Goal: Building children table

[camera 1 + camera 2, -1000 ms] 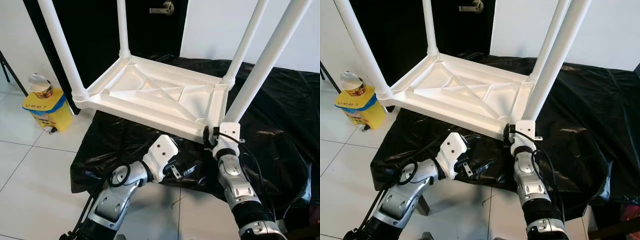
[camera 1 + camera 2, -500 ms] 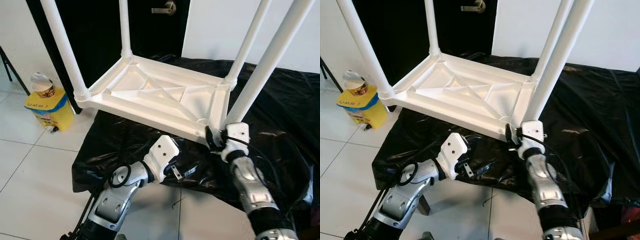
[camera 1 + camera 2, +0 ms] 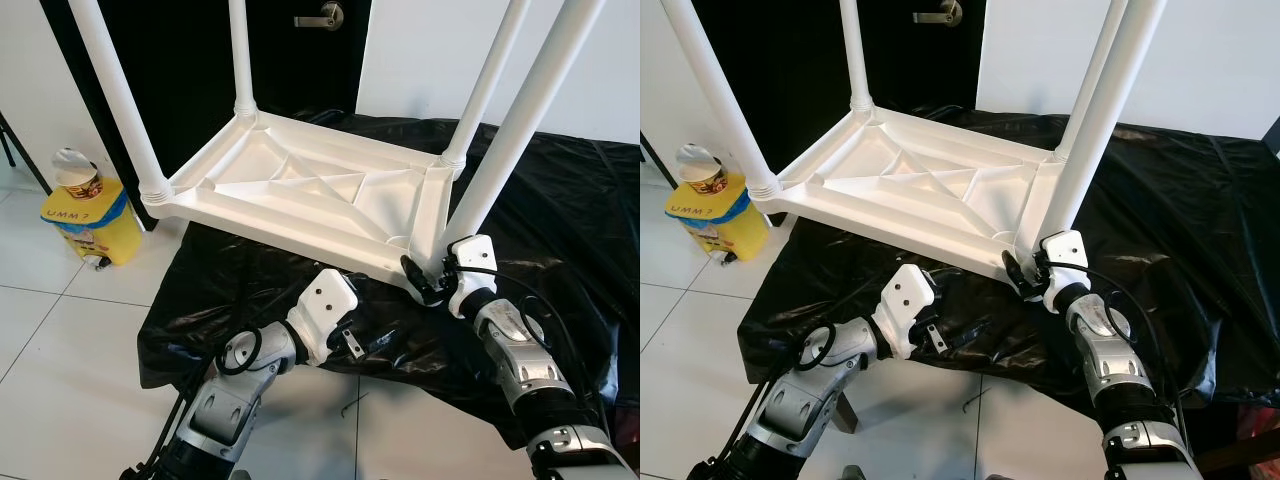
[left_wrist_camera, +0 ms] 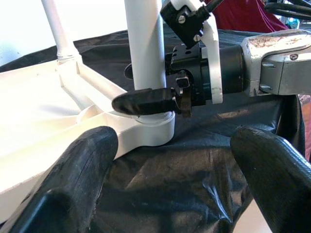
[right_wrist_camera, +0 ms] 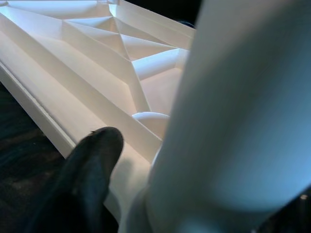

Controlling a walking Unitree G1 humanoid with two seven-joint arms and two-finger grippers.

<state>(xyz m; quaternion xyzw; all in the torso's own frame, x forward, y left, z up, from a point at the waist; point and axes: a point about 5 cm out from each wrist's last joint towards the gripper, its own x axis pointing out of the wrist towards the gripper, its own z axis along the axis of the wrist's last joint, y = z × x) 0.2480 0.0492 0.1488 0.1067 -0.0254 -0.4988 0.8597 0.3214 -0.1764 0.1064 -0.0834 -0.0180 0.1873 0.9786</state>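
Black sheet (image 3: 560,200), upturned table (image 3: 300,190), right gripper (image 4: 146,103) half-hidden

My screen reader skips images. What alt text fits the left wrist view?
The right end effector is open around a white table leg just above its socket on the upturned white tabletop, over black plastic sheeting. The left end effector is open in the foreground.
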